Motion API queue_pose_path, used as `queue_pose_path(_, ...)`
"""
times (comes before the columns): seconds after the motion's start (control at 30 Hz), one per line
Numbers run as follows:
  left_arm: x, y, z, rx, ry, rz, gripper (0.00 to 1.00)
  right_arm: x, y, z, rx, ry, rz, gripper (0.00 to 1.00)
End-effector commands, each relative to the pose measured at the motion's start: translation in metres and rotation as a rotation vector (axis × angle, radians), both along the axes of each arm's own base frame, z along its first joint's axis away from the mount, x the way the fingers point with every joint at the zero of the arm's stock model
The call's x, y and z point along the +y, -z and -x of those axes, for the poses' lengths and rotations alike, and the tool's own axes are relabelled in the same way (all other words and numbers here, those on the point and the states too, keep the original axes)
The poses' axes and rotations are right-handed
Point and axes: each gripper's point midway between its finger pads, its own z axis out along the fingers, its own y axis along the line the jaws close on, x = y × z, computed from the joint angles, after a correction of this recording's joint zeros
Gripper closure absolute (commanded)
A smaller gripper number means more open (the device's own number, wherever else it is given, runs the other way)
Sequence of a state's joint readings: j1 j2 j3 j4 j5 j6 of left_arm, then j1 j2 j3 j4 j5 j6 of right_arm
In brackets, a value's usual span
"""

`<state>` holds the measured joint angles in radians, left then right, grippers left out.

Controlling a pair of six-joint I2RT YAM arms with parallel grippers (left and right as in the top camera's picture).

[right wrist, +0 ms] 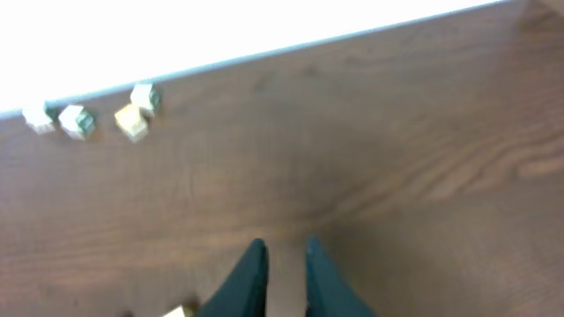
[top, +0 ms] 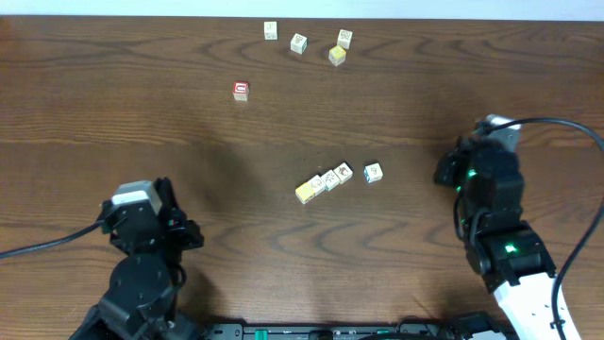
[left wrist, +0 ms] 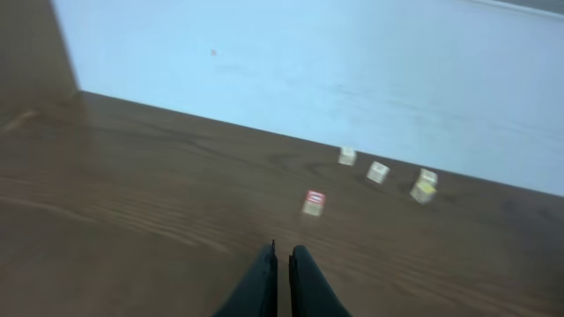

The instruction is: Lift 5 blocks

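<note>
— Tools first: left tool [left wrist: 282,260] closed on nothing; right tool [right wrist: 284,255] slightly parted, empty.
— And the blocks [top: 329,179]?
— Four in a row mid-bench [top: 189,142], four more [top: 337,55] near the far edge. The right tool should widen and descend square over the end block [top: 373,172]. The bench is dark woodgrain, pale wall [left wrist: 308,70] beyond.

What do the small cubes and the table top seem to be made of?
The blocks look wooden: pale cream or yellow matte faces with small printed marks, but too small to be sure. The table shows dark brown wood grain with slight sheen; solid wood or laminate, I cannot tell.
</note>
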<state>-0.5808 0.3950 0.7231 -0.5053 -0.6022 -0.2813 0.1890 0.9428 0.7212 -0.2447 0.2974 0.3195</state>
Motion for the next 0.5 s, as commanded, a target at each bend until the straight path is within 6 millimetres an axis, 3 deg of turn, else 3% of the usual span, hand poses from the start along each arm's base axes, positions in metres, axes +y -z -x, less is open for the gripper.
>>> queue_pose_path(0.0,0.025,-0.018,0.011,-0.044,-0.111,-0.022,0.92,-0.002,-0.007,-0.013,-0.034,-0.026,-0.017,0.73)
queue_pose_path(0.17,0.035,-0.025,0.018,-0.052,-0.144,-0.025,0.92,-0.004,0.006,-0.028,-0.015,-0.015,-0.015,0.47)
queue_pose_path(0.3,0.043,-0.026,0.020,-0.058,-0.191,-0.035,0.83,-0.003,0.027,-0.035,0.042,-0.013,-0.008,0.30)
queue_pose_path(0.33,0.045,-0.027,0.021,-0.060,-0.204,-0.037,0.75,-0.003,0.031,-0.037,0.053,-0.012,-0.006,0.23)
queue_pose_path(0.37,0.048,-0.028,0.022,-0.064,-0.220,-0.039,0.64,-0.004,0.037,-0.041,0.062,-0.005,-0.001,0.01)
queue_pose_path(0.47,0.048,-0.028,0.021,-0.067,-0.220,-0.037,0.46,-0.003,0.041,-0.050,0.052,-0.005,-0.002,0.01)
